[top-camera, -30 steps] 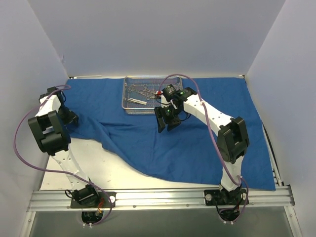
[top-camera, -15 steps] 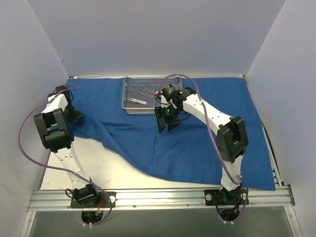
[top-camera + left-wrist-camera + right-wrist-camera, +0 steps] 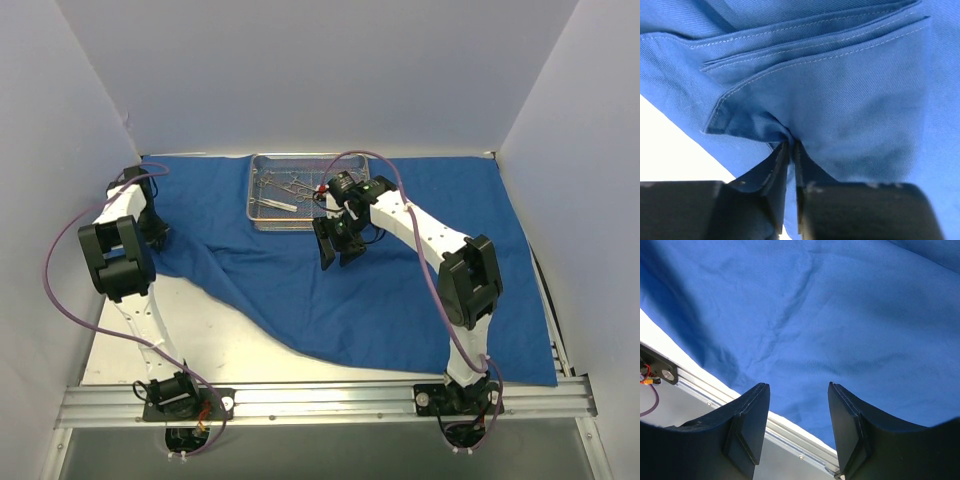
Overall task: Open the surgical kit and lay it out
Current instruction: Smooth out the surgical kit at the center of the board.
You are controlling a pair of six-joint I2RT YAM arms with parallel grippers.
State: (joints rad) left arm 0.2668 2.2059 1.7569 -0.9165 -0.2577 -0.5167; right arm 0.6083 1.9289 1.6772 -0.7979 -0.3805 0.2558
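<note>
One large royal-blue cloth wrap [image 3: 400, 290] covers most of the white table [image 3: 200, 330]. Left gripper [image 3: 790, 146] is clamped on a folded, stitched corner of it. Right gripper [image 3: 797, 387] hovers spread apart, holding nothing, over flat cloth; the shallow silver wire-mesh tray [image 3: 292, 228] of thin steel instruments [image 3: 285, 185] sits just beyond it. Best, likely: draw the pinched corner outward and low, away from the tray, slowly, so the tray does not drag.

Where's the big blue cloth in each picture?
Top view: blue cloth spreads across the middle.
Left wrist: cloth fills the picture, pinched by the left claw.
Right wrist: cloth fills the top, beyond the open right claw.
Shared landmark: the white tabletop beside the cloth's edge.
</note>
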